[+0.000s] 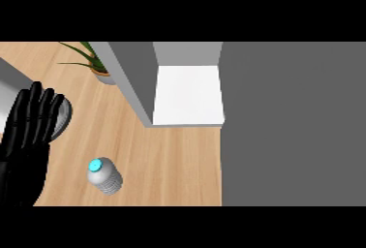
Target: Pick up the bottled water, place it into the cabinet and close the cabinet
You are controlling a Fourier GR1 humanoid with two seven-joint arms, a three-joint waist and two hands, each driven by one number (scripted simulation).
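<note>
Head view: bottled water (105,177), label unreadable, stands on the counter (172,160) near the flat-open, empty left hand (28,131).

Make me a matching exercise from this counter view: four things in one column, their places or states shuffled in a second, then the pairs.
1. bottled water
2. left hand
3. potted plant
4. cabinet

A. open, white shelf bare
B. far end of the counter, beside the cabinet's wall
C. open, fingers straight, at the left edge
D. on the wood near the front, blue cap

Pairs: 1-D, 2-C, 3-B, 4-A
</note>
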